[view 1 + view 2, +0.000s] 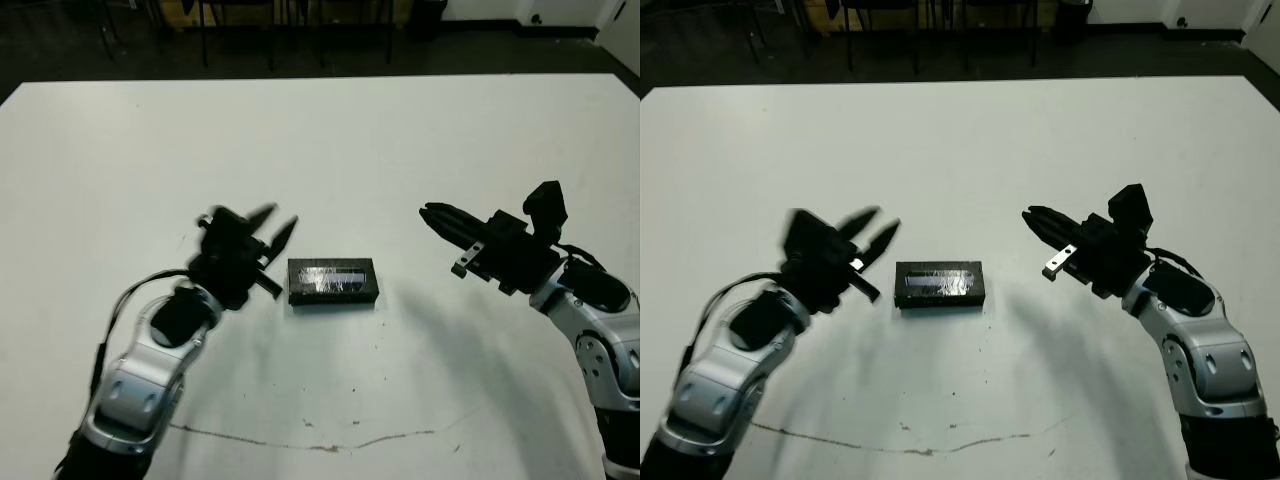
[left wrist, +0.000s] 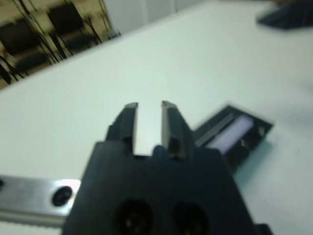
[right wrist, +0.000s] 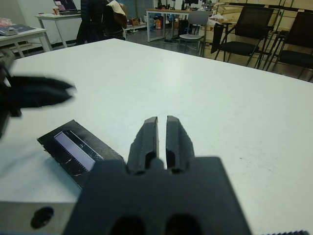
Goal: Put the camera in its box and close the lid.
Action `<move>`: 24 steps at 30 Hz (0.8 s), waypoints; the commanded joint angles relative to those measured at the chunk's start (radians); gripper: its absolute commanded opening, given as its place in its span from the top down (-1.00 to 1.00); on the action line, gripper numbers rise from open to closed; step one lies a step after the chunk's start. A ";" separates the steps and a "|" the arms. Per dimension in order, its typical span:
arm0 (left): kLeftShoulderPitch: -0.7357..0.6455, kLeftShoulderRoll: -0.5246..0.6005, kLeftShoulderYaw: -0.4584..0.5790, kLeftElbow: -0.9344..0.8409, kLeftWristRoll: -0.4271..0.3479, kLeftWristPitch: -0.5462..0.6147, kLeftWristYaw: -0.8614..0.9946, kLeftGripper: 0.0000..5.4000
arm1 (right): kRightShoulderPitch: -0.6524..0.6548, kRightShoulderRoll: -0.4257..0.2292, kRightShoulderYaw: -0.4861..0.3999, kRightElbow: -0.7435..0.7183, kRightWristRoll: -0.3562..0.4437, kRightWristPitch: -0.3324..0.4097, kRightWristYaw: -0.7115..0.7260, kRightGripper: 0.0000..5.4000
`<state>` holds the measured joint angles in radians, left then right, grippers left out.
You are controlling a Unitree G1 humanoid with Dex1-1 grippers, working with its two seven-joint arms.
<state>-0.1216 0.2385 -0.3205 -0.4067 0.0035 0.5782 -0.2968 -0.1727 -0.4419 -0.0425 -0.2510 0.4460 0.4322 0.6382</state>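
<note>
The lid [image 1: 332, 277], black with a pale glossy window strip, lies flat on the box [image 1: 333, 297] at the table's middle; only the box's black side shows. The camera is hidden. My left gripper [image 1: 278, 222] hovers just left of the lid, open, with nothing between its fingers [image 2: 129, 120]. My right gripper [image 1: 428, 211] hangs a hand's width to the right of the box, shut and empty, pointing toward it. The right wrist view shows the lid [image 3: 78, 149] beside its own fingers [image 3: 146, 137], with the left gripper [image 3: 63, 90] blurred beyond.
A thin dark scratch line [image 1: 300, 435] runs across the white table [image 1: 320, 140] near its front edge. Chairs and desks stand beyond the table's far edge.
</note>
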 commanded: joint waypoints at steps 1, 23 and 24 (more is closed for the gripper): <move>-0.012 0.028 -0.064 0.046 0.041 0.065 -0.026 0.96 | 0.022 -0.005 -0.002 -0.012 -0.001 0.025 -0.012 1.00; 0.067 0.066 -0.128 0.177 0.129 0.046 -0.062 1.00 | 0.023 0.010 0.005 -0.006 0.010 0.026 -0.016 1.00; 0.076 0.063 -0.110 0.178 0.115 0.028 -0.063 1.00 | 0.028 0.013 0.004 -0.006 0.010 0.023 -0.018 1.00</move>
<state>-0.1197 0.2760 -0.4326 -0.3102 0.1281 0.5603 -0.3409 -0.1590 -0.4348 -0.0413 -0.2662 0.4599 0.4513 0.6263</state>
